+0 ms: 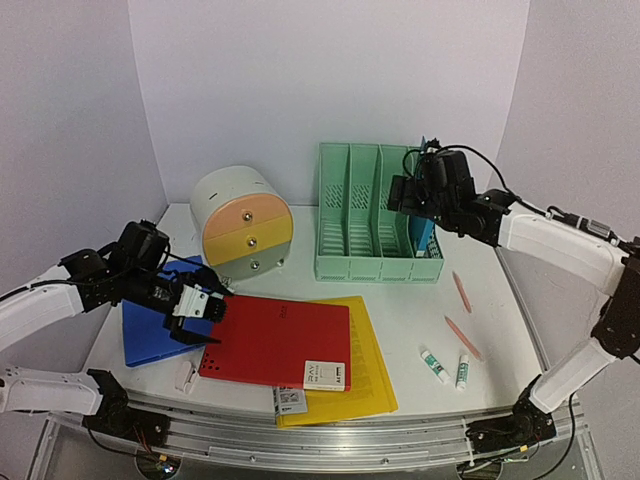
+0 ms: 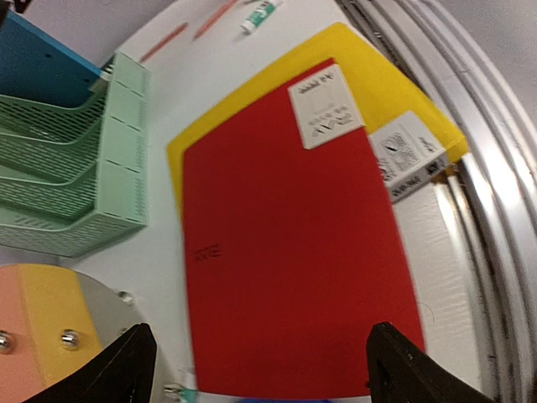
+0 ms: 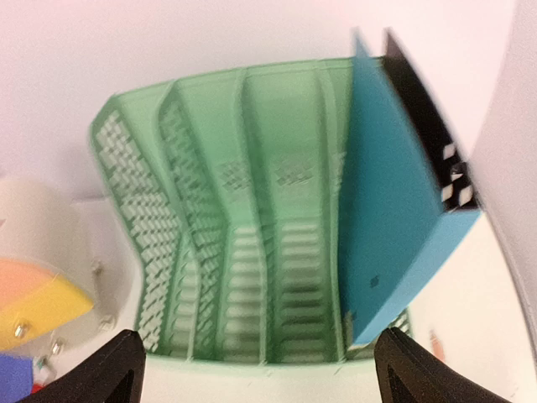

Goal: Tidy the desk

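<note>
On the white desk (image 1: pixel 415 305) a red folder (image 1: pixel 280 340) lies on a yellow folder (image 1: pixel 372 372), with a dark blue folder (image 1: pixel 148 335) to its left. My left gripper (image 1: pixel 205 318) hovers open over the red folder's (image 2: pixel 285 252) left edge, holding nothing. A green file organizer (image 1: pixel 365 215) stands at the back. A light blue book (image 3: pixel 394 218) stands tilted in its rightmost slot. My right gripper (image 3: pixel 264 369) is open above the organizer (image 3: pixel 243 252), and the book sits free just inside the right fingertip (image 3: pixel 411 365).
A round white drawer unit (image 1: pixel 243 225) with peach, yellow and grey drawers stands left of the organizer. Two small white labels are stuck near the folders' front edge. Two pink pencils (image 1: pixel 461 290) and two glue sticks (image 1: pixel 434 365) lie at the right. Lilac walls enclose the desk.
</note>
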Robot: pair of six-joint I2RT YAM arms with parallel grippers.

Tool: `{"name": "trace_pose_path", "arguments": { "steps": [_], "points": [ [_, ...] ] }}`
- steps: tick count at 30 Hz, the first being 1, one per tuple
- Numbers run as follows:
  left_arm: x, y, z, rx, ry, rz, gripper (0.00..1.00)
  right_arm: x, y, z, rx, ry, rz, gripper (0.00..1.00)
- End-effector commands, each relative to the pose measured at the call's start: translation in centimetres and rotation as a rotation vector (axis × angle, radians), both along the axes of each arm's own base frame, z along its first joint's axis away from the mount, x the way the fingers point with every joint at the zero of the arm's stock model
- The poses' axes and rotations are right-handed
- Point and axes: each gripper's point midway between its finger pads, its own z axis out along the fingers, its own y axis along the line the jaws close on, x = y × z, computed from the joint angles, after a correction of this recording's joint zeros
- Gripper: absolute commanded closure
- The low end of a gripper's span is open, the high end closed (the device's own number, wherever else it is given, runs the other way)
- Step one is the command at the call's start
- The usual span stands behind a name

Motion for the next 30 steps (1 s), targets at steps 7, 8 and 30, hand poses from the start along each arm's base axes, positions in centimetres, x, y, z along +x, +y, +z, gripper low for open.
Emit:
{"name": "trace_pose_path", "arguments": {
  "steps": [7, 8, 30],
  "points": [
    [-2.4, 0.5, -6.3, 0.076, 0.074, 0.111, 0.17, -11.0, 13.8, -5.0, 0.041, 0.217, 0.563, 0.04],
    [-2.8, -0.7, -6.5, 0.089, 0.065, 0.114, 0.19, -11.1, 13.9, -5.5, 0.052, 0.225, 0.554, 0.04],
    [-3.2, -1.5, -12.1, 0.257, -0.456, 0.054, 0.23, -13.2, 14.1, -8.3, 0.189, 0.232, 0.568, 0.06]
  ]
}}
